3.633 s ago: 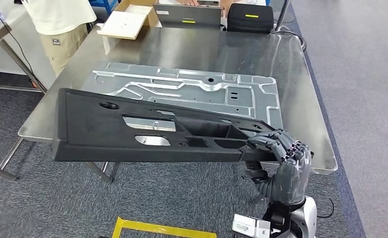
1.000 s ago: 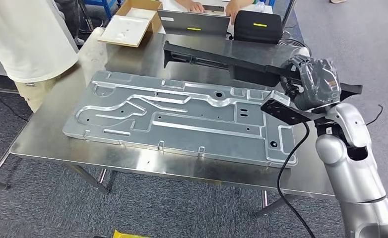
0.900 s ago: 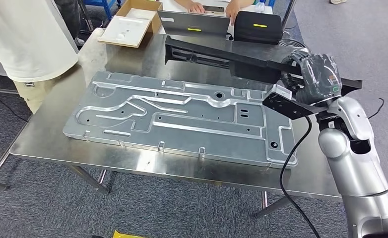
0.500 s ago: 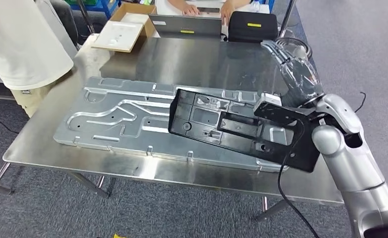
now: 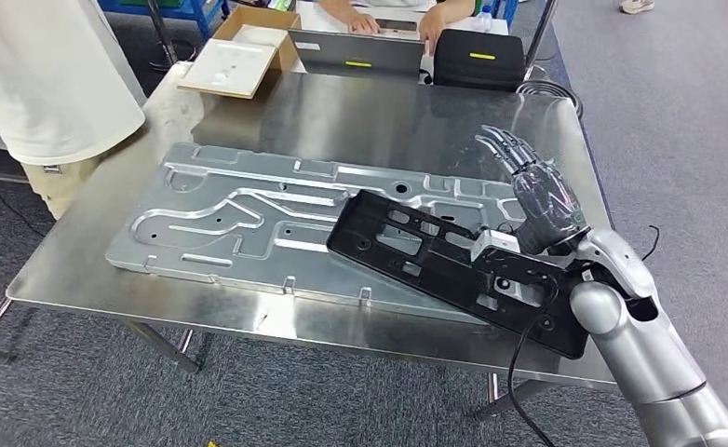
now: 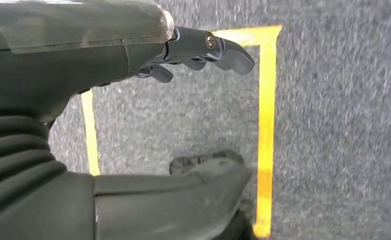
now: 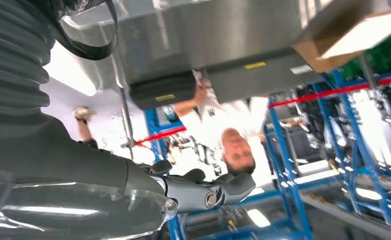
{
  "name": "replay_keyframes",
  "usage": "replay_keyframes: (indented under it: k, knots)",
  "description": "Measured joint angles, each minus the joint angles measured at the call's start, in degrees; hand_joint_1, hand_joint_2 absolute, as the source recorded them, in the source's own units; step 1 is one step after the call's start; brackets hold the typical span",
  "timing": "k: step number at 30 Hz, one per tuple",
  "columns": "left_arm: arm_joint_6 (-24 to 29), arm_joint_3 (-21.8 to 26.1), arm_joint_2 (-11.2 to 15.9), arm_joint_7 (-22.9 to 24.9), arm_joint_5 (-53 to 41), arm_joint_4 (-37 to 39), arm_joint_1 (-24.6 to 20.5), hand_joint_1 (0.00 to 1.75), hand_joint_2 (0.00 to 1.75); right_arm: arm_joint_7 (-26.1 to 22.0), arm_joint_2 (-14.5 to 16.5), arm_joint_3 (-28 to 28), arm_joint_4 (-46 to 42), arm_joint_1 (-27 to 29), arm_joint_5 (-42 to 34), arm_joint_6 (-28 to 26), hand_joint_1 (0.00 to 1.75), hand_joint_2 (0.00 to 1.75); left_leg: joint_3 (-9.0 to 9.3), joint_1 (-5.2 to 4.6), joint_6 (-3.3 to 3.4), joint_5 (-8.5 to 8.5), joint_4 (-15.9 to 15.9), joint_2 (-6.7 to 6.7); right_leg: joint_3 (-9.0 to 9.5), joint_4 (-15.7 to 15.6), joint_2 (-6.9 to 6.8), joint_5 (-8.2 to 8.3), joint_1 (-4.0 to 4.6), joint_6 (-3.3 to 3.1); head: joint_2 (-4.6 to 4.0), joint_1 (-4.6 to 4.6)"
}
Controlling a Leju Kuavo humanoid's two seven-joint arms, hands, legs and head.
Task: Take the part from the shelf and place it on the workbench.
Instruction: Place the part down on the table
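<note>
On the steel table (image 5: 416,112), the black plastic part (image 5: 453,265) lies flat and slantwise, its upper end resting over the middle of the large silver stamped metal panel (image 5: 239,219) and its lower end reaching toward the table's near right edge. The right robot hand (image 5: 537,186) hovers just beyond the part with its fingers (image 5: 505,144) stretched out and apart, holding nothing; the right wrist view shows the same robot hand (image 7: 203,192) with straightened fingers and nothing between them. The silver forearm crosses over the lower end of the part, so whether the wrist touches it cannot be told.

The left robot hand (image 6: 193,55) hangs over grey carpet (image 6: 333,125) marked with yellow tape (image 6: 266,125); its fingers are loosely extended and empty.

At the table's far left corner sits an open cardboard box (image 5: 239,51) holding a white moulded insert. Beside it stand a grey laptop (image 5: 356,56) and a black case (image 5: 477,58) with a yellow label. A person's hands (image 5: 360,20) rest behind the laptop. Another person in a pale shirt (image 5: 48,74) stands at the table's left side.
</note>
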Motion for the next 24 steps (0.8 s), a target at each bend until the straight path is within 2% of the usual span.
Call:
replay_keyframes:
  k: [2,3,4,5,7,8,9,11,13,14,15,17,18,19,20,23,24]
  knots:
    - [0.13,0.03,0.05,0.04,-0.15,-0.08,0.03,0.00,0.00,-0.43,0.19,-0.50,-0.37,1.59,0.29,-0.83,0.00,1.75,0.02,0.01,0.13,0.04,-0.07,-0.02,-3.35,6.95,0.00,-3.42,-0.42,0.54,0.00,0.00]
    - [0.17,0.04,0.05,0.14,-0.20,-0.11,0.08,0.00,0.00,-0.59,0.37,-0.76,-0.63,2.56,0.45,-1.21,0.00,1.75,0.02,0.02,0.11,0.02,-0.05,-0.04,-4.56,9.23,-0.02,-4.09,-0.70,0.78,0.00,0.00]
    - [0.21,0.06,0.06,0.35,-0.21,-0.11,0.14,0.00,0.00,-0.78,0.60,-1.08,-0.93,3.44,0.57,-1.51,0.00,1.75,0.03,0.02,0.06,-0.02,-0.01,-0.05,-4.83,9.53,-0.03,-3.60,-0.97,0.98,0.00,0.00]
    - [0.22,0.08,0.06,0.68,-0.20,-0.11,0.20,0.00,0.00,-0.96,0.86,-1.42,-1.28,4.11,0.66,-1.76,0.00,1.75,0.06,0.05,-0.05,-0.10,0.07,-0.06,-4.03,7.71,-0.07,-2.07,-1.23,1.15,0.00,0.00]
    - [0.14,0.14,0.05,1.46,-0.16,-0.11,0.27,0.00,0.00,-1.29,1.32,-2.20,-1.97,4.88,0.75,-2.18,0.00,1.75,0.10,0.06,-0.49,-0.38,0.39,-0.06,-0.25,-0.05,-0.17,1.75,-1.59,1.29,0.01,0.00]
    - [0.13,0.20,0.05,1.87,-0.13,-0.11,0.28,0.00,0.00,-1.42,1.59,-2.62,-2.28,5.18,0.77,-2.44,0.00,1.75,0.05,0.01,-0.81,-0.53,0.61,-0.06,1.29,-3.27,-0.14,2.93,-1.55,1.15,0.01,0.00]
    - [0.15,0.30,0.06,2.25,-0.08,-0.11,0.30,0.00,0.00,-1.54,1.88,-3.02,-2.58,5.50,0.78,-2.78,0.00,1.75,-0.02,-0.06,-1.14,-0.60,0.77,-0.07,2.17,-5.21,-0.11,3.45,-1.43,0.96,0.01,-0.01]
    - [0.22,0.51,0.07,2.92,0.02,-0.11,0.47,0.00,0.00,-1.76,2.59,-3.76,-3.13,6.19,0.78,-3.63,0.00,0.87,-0.11,-0.15,-1.78,-0.45,0.81,-0.09,2.18,-5.66,0.04,3.58,-1.08,0.37,0.01,-0.02]
    - [0.24,0.67,0.07,3.22,0.03,-0.11,0.70,0.00,0.00,-1.97,3.35,-4.41,-3.66,6.71,0.77,-4.61,0.00,0.00,-0.33,-0.04,-2.32,-0.99,1.25,-0.10,2.05,-5.89,-0.03,3.98,-1.21,-0.40,0.00,-0.02]
    - [0.23,0.77,0.07,3.28,0.02,-0.11,0.78,0.00,0.00,-2.10,3.78,-4.72,-3.94,6.90,0.75,-5.17,0.00,0.00,-0.88,0.03,-2.54,-2.28,2.67,-0.08,1.92,-6.07,-0.09,4.23,-1.29,-0.85,0.01,-0.03]
    - [0.23,0.89,0.08,3.34,0.02,-0.11,0.83,0.00,0.00,-2.22,4.25,-5.05,-4.22,7.12,0.72,-5.79,0.00,0.00,-1.85,0.09,-2.74,-4.28,5.26,-0.07,1.74,-6.22,-0.17,4.47,-1.34,-1.26,0.01,-0.03]
    - [0.19,1.20,0.08,3.45,0.02,-0.11,0.92,0.00,0.00,-2.38,5.20,-5.67,-4.67,7.76,0.67,-6.94,0.00,0.00,-4.64,0.12,-3.02,-8.91,12.97,-0.05,1.15,-6.17,-0.30,4.83,-1.09,-1.76,0.02,-0.04]
    - [0.16,1.33,0.09,3.49,0.02,-0.11,0.99,0.00,0.00,-2.40,5.65,-5.94,-4.79,8.17,0.67,-7.44,0.00,0.00,-5.63,0.11,-3.06,-10.30,16.07,-0.05,0.82,-6.11,-0.35,5.02,-0.97,-1.87,0.01,-0.04]
    - [0.12,1.42,0.09,3.52,0.02,-0.11,1.07,0.00,0.00,-2.40,6.06,-6.17,-4.87,8.56,0.71,-7.87,0.00,0.00,-5.75,0.11,-3.03,-10.66,17.36,-0.04,0.48,-6.02,-0.37,5.22,-0.86,-1.91,0.01,-0.04]
    - [0.09,1.46,0.09,3.56,0.02,-0.11,1.14,0.00,0.00,-2.40,6.43,-6.41,-4.95,8.90,0.80,-8.29,0.00,0.00,-4.67,0.10,-2.92,-9.90,16.22,-0.04,0.17,-5.92,-0.35,5.43,-0.80,-1.87,0.00,-0.04]
    - [0.04,1.49,0.10,3.63,0.02,-0.11,1.11,0.00,0.00,-2.40,7.24,-7.16,-5.40,9.46,1.26,-9.26,0.00,0.00,2.36,-0.07,-2.25,-5.68,4.42,-0.09,-0.55,-5.51,-0.23,6.04,-0.64,-1.37,0.01,-0.03]
    - [0.04,1.50,0.10,3.63,0.01,-0.11,1.06,0.00,0.00,-2.40,7.43,-7.32,-5.55,9.54,1.35,-9.42,0.00,0.00,3.73,-0.20,-2.05,-4.97,1.75,-0.11,-0.70,-5.43,-0.21,6.28,-0.58,-1.08,0.01,-0.03]
